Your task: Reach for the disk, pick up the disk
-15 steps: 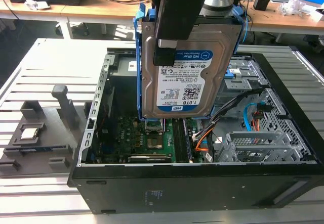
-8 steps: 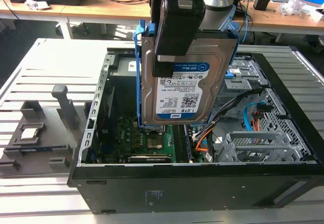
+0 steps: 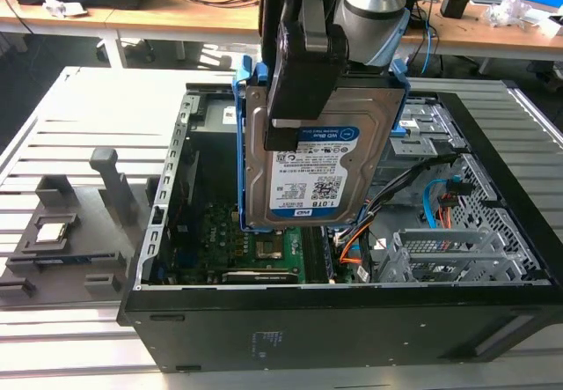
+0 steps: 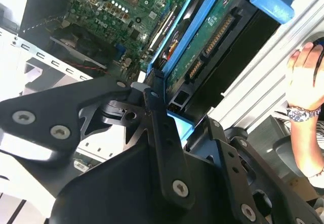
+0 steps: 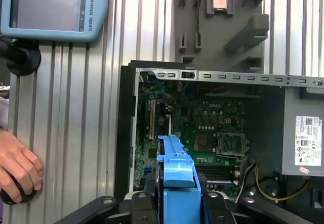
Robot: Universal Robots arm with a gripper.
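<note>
fingers (image 4: pixel 162 133): clamped on the disk's edge, one each side; your gripper (image 3: pixel 303 64) has hold of it.
disk (image 3: pixel 312 165): lifted clear, hanging label-out above the open PC case (image 3: pixel 493 320), blue carrier frame (image 3: pixel 239 117) around it.
hidden: disk's upper part sits behind the gripper in the exterior view; its underside connectors show in the second wrist view.
motherboard (image 5: pixel 202 123): below the disk; you see it partly blocked.
hand (image 5: pixel 17 166): person's, resting on the slatted table (image 5: pixel 76 133) beside the case, cut off at frame edge.
grey tray (image 3: pixel 62 240): on the exterior view's left, small chip (image 3: pixel 53 229) in it.
</note>
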